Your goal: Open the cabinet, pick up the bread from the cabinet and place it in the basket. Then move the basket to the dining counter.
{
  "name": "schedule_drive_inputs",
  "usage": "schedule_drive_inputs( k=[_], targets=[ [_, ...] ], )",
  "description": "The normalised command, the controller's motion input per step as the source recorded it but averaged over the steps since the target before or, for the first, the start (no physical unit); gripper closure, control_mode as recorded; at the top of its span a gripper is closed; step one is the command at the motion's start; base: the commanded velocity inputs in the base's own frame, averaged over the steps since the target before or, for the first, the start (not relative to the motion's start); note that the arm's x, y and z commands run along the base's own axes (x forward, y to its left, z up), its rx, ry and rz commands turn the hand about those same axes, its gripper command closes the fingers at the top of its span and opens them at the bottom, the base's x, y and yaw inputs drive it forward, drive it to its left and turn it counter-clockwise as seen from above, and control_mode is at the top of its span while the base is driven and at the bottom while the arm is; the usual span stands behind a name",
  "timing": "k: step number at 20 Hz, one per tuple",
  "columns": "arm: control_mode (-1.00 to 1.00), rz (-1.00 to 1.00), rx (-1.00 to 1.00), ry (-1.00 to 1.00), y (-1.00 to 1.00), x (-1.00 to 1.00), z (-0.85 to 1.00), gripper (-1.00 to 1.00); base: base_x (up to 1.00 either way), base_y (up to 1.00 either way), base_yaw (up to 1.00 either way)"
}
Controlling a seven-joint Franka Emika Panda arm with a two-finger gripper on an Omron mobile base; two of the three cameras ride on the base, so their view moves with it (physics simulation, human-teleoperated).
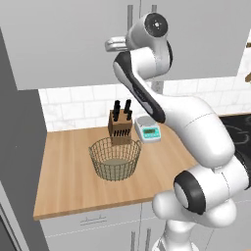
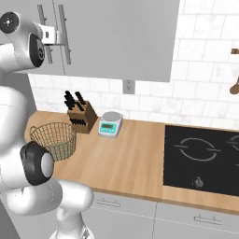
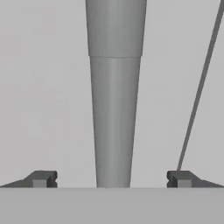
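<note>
The cabinet (image 2: 116, 37) is closed; both doors sit flush and nothing inside it can be seen, so the bread, if stored there, is hidden. The step in hand is judged to be the first one: opening the cabinet.

The counter (image 1: 68, 181) below carries the basket (image 1: 115, 158), standing upright and holding nothing, with a knife block (image 1: 120, 125) just behind it and a scale (image 1: 148, 129) beside that. A hob (image 2: 203, 156) lies further right along the same counter.

The arm is raised to the cabinet front. The gripper (image 3: 112, 179) faces a door squarely, with the handle (image 3: 114, 96) running up the middle of the hand view between the two fingertips (image 3: 41, 178). The jaws are spread wide, one on each side of the bar, not touching it.

Judgement on the next move: advance slightly if needed, close on the handle, then pull along the door's arc.
</note>
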Motion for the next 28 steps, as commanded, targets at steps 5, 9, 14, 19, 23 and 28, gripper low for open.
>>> schedule_drive_inputs(
  k=[5,9,14,19,23,28],
  targets=[
    [-1.00,-0.03,-0.06,0.00,0.32,0.74,-0.20,1.00,0.00,0.00,0.00],
    [-1.00,0.04,0.00,0.01,0.77,0.18,-0.32,1.00,0.00,0.00,0.00],
    [-1.00,0.25,0.07,0.05,1.00,-0.11,-0.44,1.00,0.00,0.00,0.00],
    [-1.00,0.27,0.03,0.03,1.00,-0.82,-0.06,1.00,0.00,0.00,0.00],
    [-1.00,0.16,0.00,0.00,1.00,-1.00,0.00,1.00,0.00,0.00,0.00],
    [-1.00,0.01,0.00,0.00,1.00,-0.99,0.00,1.00,0.00,0.00,0.00]
  ],
)
